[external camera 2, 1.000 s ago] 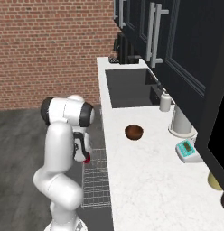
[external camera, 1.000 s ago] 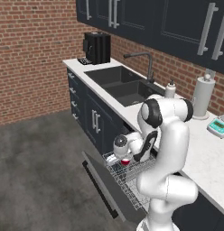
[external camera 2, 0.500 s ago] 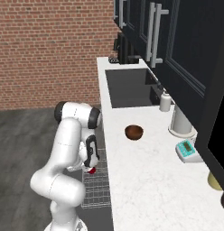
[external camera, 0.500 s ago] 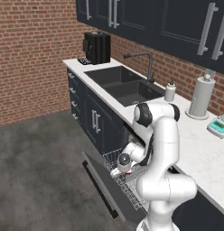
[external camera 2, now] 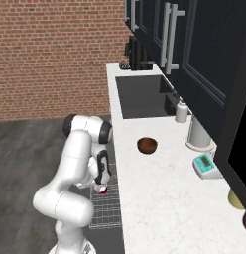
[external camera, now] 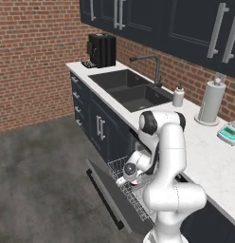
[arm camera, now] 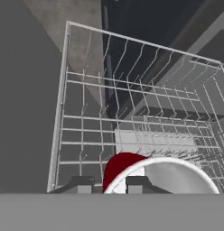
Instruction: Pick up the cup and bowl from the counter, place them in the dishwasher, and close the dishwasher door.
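The red cup [arm camera: 122, 168], white inside, sits low in the dishwasher's pulled-out wire rack [arm camera: 86, 126]. My gripper [arm camera: 109, 184] straddles its wall, one fingertip outside and one inside the rim, the jaws slightly open with a sliver of rack floor showing beside the outer fingertip. The gripper [external camera: 130, 179] hangs down over the rack [external camera: 118, 166], a bit of the red cup [external camera: 134, 182] below it. The dishwasher door [external camera: 107, 194] lies folded down. The dark-brown bowl [external camera 2: 147, 145] stands on the white counter [external camera 2: 159, 198], right of the arm and the gripper [external camera 2: 101, 186].
A sink [external camera 2: 142, 96], soap bottle [external camera 2: 181, 111], paper-towel roll [external camera 2: 198, 134] and small scale [external camera 2: 207, 165] line the counter behind the bowl. A black coffee machine [external camera: 101, 50] stands at its far end. Grey floor [external camera: 39, 166] spreads left of the open door.
The arm has swung down and lowered the cup from above the rack into it. The jaws have parted slightly around the cup's wall. The bowl has not moved.
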You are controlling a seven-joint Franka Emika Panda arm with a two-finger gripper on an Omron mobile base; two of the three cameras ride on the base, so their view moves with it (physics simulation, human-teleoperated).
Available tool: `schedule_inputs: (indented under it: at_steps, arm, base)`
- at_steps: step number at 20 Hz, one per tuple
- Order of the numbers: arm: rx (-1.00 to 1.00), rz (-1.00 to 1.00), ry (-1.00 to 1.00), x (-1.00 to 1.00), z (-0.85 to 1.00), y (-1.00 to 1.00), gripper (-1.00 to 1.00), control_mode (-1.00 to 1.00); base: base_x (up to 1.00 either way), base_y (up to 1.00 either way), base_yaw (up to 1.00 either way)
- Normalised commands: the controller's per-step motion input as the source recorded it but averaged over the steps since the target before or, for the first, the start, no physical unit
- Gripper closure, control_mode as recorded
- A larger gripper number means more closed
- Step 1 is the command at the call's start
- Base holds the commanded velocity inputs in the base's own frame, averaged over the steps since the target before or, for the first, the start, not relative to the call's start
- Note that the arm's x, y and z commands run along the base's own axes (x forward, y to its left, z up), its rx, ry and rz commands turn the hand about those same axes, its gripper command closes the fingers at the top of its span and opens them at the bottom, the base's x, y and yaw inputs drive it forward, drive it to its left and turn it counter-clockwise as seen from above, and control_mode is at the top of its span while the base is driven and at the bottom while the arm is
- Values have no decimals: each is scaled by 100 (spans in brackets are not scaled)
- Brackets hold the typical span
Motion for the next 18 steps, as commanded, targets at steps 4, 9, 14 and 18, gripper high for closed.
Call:
schedule_inputs:
  at_steps: [4, 9, 14, 18]
  arm:
    - [0, -1, 8, 21, 3, 0, -100, -100]
    - [0, 0, 9, 8, 11, 0, -100, -100]
    - [4, 0, -4, -34, 81, 0, -100, -100]
    - [9, 0, -20, -77, 100, -1, -100, -100]
  base:
    - [0, 0, 0]
    - [0, 0, 0]
    - [0, 0, 0]
    - [0, 0, 0]
